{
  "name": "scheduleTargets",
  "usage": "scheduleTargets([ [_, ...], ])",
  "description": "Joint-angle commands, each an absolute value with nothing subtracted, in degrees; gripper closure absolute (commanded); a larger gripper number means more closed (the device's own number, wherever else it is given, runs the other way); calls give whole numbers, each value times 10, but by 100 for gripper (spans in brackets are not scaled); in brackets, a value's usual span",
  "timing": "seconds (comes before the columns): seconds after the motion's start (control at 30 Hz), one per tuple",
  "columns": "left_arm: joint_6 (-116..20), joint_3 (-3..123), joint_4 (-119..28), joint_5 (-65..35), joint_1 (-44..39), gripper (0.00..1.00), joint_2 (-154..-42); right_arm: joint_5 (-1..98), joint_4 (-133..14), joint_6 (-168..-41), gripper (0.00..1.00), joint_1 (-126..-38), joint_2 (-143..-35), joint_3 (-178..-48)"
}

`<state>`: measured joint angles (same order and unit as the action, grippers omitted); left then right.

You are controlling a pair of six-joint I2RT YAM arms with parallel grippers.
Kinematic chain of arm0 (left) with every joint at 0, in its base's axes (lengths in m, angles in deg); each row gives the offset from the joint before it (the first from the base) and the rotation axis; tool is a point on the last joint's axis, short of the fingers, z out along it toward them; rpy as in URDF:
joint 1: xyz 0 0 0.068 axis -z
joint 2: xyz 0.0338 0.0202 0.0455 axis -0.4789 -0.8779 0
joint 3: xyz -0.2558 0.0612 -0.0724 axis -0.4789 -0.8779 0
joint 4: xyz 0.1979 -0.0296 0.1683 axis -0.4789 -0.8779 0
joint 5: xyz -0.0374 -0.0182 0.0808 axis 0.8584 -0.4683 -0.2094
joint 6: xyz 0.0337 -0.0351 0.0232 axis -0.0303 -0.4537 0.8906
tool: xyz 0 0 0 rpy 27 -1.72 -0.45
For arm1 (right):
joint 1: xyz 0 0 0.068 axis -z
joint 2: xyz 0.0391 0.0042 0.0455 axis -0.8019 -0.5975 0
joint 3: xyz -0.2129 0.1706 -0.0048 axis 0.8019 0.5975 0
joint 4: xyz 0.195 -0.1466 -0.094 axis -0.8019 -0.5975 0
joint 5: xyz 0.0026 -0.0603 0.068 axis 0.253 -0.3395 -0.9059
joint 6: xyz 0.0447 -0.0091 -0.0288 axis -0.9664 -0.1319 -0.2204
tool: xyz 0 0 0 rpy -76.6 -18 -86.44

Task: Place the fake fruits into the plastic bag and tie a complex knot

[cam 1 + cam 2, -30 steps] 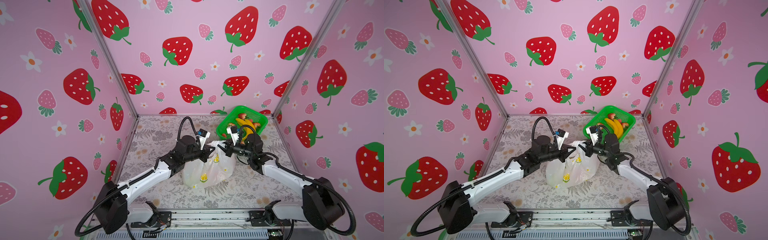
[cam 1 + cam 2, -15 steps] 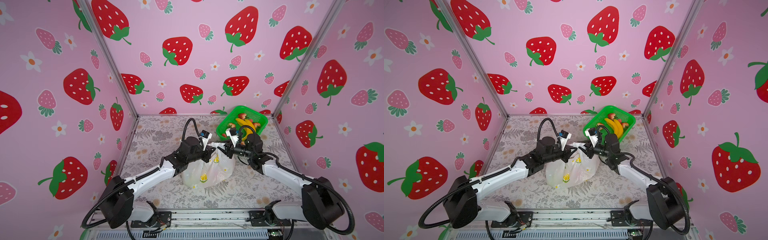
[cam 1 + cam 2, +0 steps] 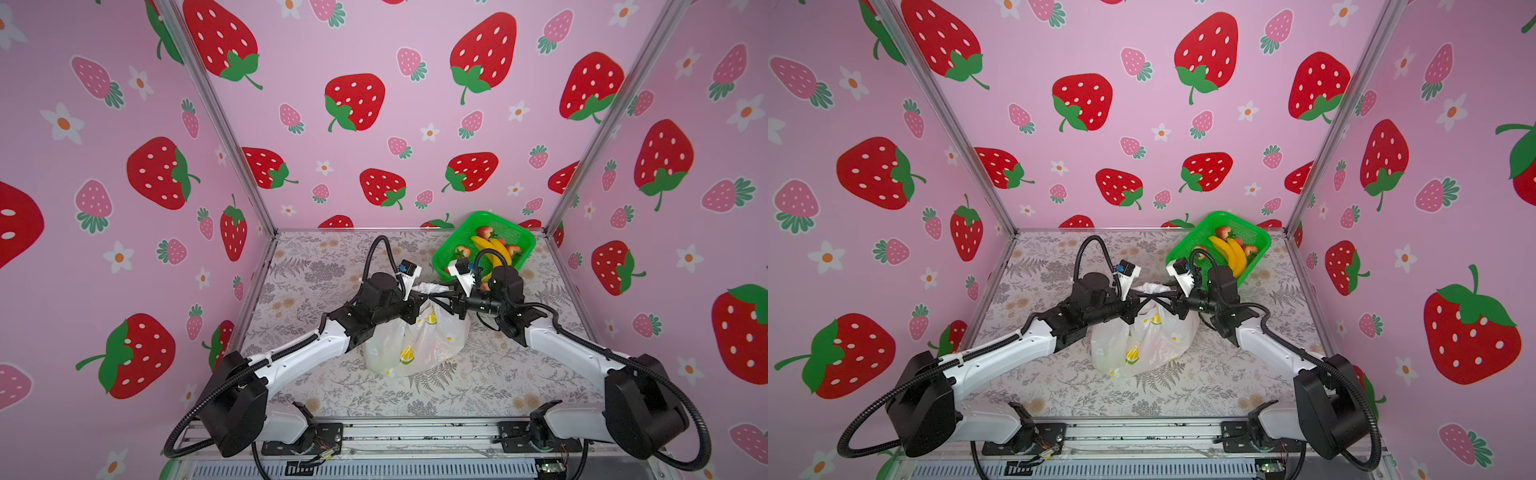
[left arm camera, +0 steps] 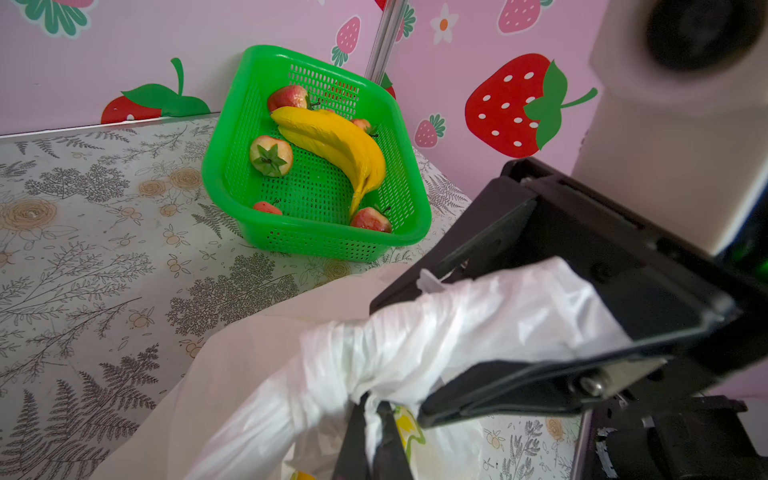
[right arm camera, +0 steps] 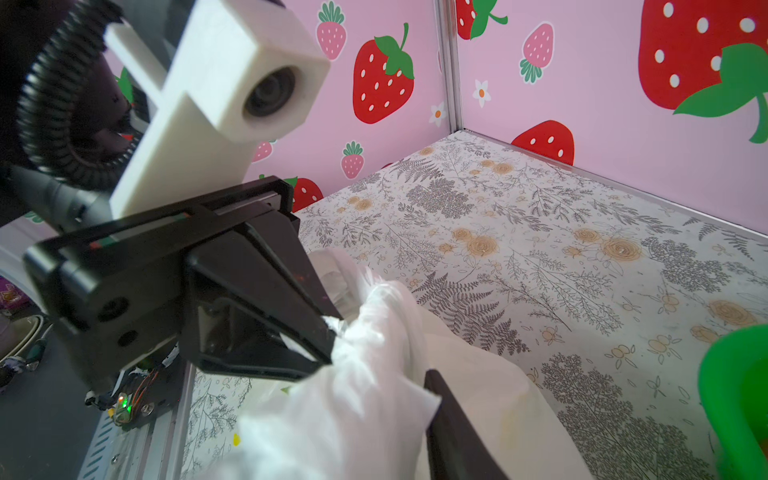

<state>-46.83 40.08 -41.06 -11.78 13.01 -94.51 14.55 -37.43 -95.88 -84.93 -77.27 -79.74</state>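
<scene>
The plastic bag (image 3: 415,340) (image 3: 1142,340) stands full in mid-table, its white handles bunched at the top (image 3: 424,288). I cannot tell whether they form a knot. My left gripper (image 3: 422,296) (image 4: 374,411) is shut on a thin twisted strip of the bag's handle. Facing it, my right gripper (image 3: 437,297) (image 4: 399,361) has its jaws apart, with a bunched handle lying loose between them. Both right fingers show beside the plastic. Fake fruits remain in the basket: bananas (image 3: 494,249) (image 4: 332,141) and strawberries (image 4: 271,156). Fruits inside the bag are hidden.
A green mesh basket (image 3: 525,245) (image 4: 224,124) sits in the back right corner, just behind my right wrist. Pink strawberry-print walls enclose the floral table (image 3: 316,270) on three sides. A metal rail (image 3: 415,432) runs along the front edge.
The right gripper's jaws have parted from around the handle. The left arm has shifted only slightly, with the two grippers still close together above the bag.
</scene>
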Motion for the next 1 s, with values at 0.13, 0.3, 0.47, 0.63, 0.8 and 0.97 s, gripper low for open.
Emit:
scheduleTargets([
  [0.13,-459,415,-409,-112,128,100,-954,123,-367,-957,56,-850,-783,-818],
  [0.3,-457,416,-411,-110,128,100,-956,140,-323,-1007,56,-850,-796,-820],
  [0.47,-453,419,-416,-109,129,100,-959,146,-299,-1036,59,-850,-812,-822],
  [0.63,-447,421,-421,-111,128,100,-957,154,-295,-1042,68,-851,-821,-821],
  [0.8,-443,419,-428,-119,127,100,-954,161,-289,-1043,88,-851,-820,-818],
  [0.97,-423,416,-446,-132,126,81,-934,168,-296,-1017,100,-850,-807,-813],
])
